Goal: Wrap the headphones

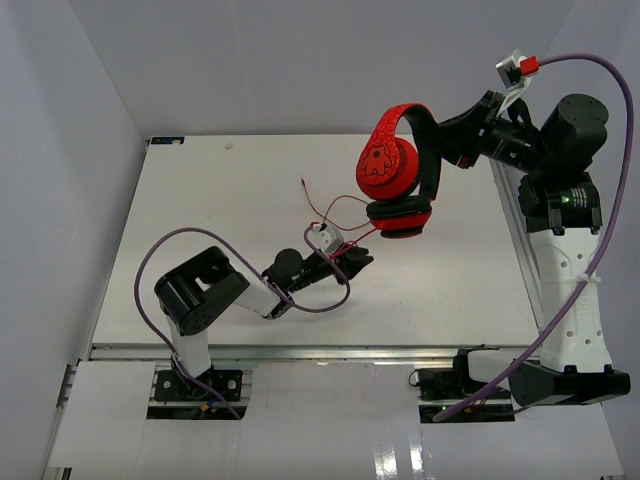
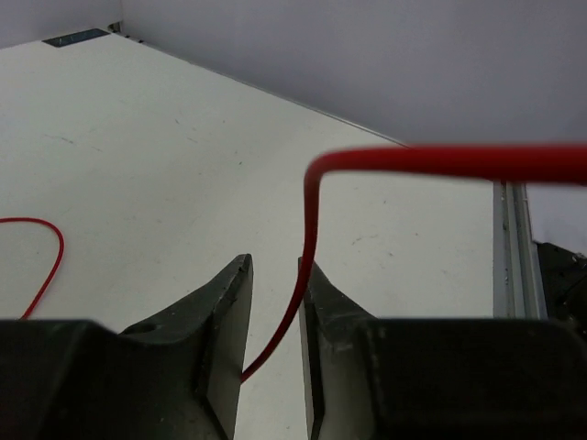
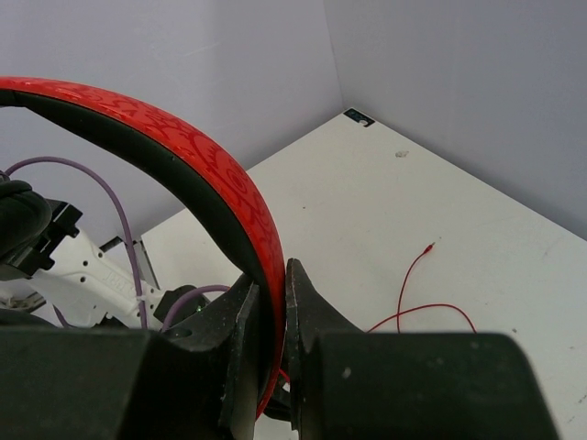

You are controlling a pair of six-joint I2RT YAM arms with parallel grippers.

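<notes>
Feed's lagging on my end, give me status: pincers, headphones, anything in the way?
Left pincer open astride red cable, not clamped. Right pincer shut on headband, headphones held off table. Cable end loose on table; nothing blocking seen.

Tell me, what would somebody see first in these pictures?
The bright red headphones jump out. They hang in the air over the far right part of the white table, with the right gripper clamped on their headband. Next comes their thin red cable, which droops down and runs through the open left gripper near the table's middle.
</notes>
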